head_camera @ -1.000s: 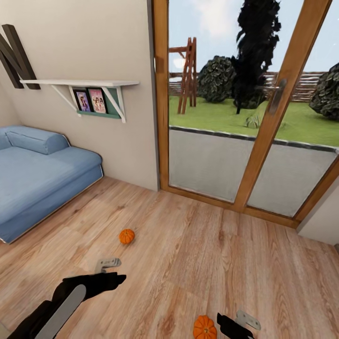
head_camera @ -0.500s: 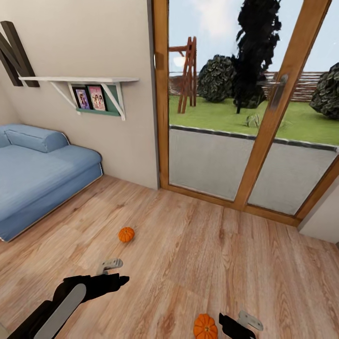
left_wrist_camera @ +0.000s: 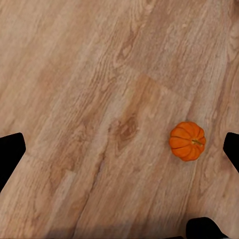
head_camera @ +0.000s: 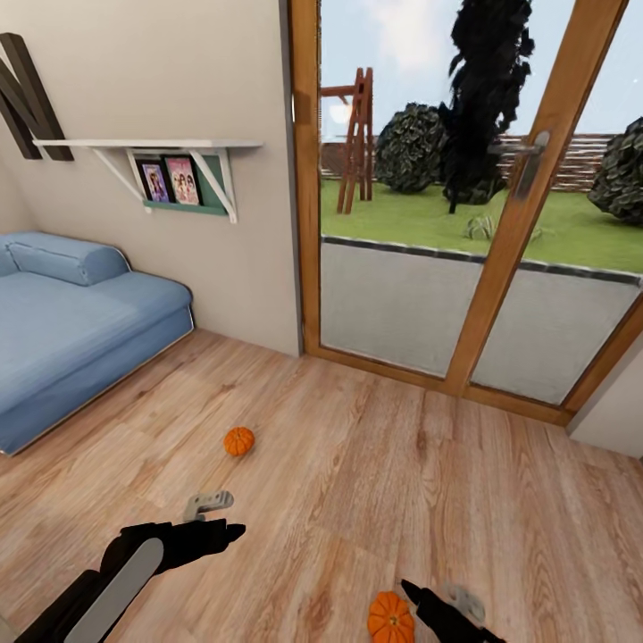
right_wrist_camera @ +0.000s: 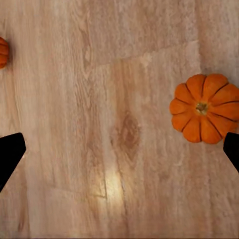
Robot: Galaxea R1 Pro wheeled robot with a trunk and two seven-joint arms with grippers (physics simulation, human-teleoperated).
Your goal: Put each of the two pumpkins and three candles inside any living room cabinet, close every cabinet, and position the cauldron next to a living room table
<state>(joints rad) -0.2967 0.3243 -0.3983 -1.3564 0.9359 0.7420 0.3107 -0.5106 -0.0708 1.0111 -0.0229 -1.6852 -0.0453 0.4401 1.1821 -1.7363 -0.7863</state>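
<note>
- Wood plank floor by glass patio doors; blue sofa at left
- Far pumpkin loose on floor, ahead of left gripper; jaws wide, nothing held
- Near pumpkin just beside right gripper; fingers spread wide, empty, not yet closed on it

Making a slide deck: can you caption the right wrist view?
Open right pincer above the wood floor, one pumpkin beside a fingertip, a second pumpkin at the picture's edge.

A ribbed orange pumpkin on plank floor — claw parted.
</note>
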